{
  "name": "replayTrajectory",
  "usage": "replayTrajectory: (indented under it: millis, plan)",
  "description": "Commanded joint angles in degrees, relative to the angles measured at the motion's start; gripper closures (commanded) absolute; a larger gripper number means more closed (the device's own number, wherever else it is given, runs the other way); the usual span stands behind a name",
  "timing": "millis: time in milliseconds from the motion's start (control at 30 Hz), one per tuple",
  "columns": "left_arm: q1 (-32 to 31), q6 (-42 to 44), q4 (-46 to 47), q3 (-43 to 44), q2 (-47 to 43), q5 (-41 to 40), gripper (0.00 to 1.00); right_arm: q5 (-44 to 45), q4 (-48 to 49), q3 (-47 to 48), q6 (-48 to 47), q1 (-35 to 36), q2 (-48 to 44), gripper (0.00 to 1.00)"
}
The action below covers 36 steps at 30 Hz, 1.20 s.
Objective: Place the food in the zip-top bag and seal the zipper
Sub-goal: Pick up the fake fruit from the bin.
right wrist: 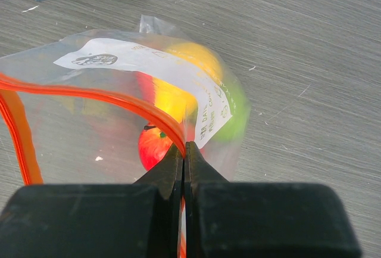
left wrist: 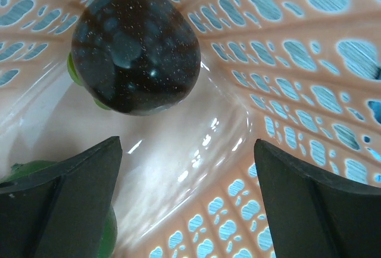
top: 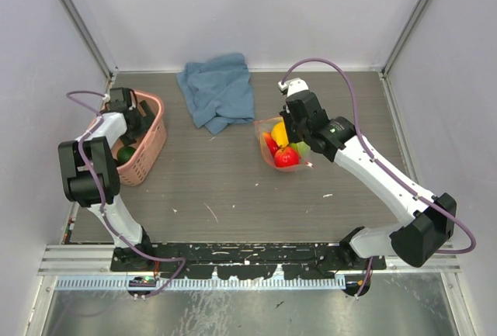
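The clear zip-top bag [top: 273, 136] lies mid-table with its mouth open, and food inside it: a red apple [right wrist: 153, 146], a yellow fruit [right wrist: 174, 99] and a green one [right wrist: 239, 120]. My right gripper [right wrist: 184, 148] is shut on the bag's red-orange zipper [right wrist: 119, 99] and holds that edge up; it sits over the bag [top: 295, 138] in the top view. My left gripper [left wrist: 187, 198] is open inside the pink basket [top: 153, 143]. A dark brown fruit [left wrist: 136, 46] lies just ahead of its fingertips, untouched. A green fruit [left wrist: 33, 170] sits by the left finger.
A crumpled blue cloth [top: 219, 91] lies at the back of the table, behind the bag. The pink lattice basket walls [left wrist: 297, 85] close in around my left gripper. A green fruit [top: 126, 154] shows in the basket from above.
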Motion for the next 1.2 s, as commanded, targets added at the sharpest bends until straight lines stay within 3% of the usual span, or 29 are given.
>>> replayTrajectory:
  millis: [0,433,733,1167]
  plan:
    - [-1.26,1.83,-0.91,3.83,-1.98,2.47,0.06,-0.01,2.86,0.44,-0.76,-0.09,-2.50,0.99]
    - [-1.24,-6.71,-22.67,6.58,-10.52,-14.25,0.04,-1.71,3.12,0.36,-0.72,-0.13,-2.64,0.99]
    - [-1.03,-9.65,-20.00,2.28,-9.80,-18.69,0.04,-2.34,3.32,-0.13,-0.66,-0.12,-2.70,1.00]
    - [-0.67,-12.40,-18.54,1.45,-3.48,-18.28,0.04,-2.27,3.05,-0.13,-0.58,-0.10,-2.68,0.99]
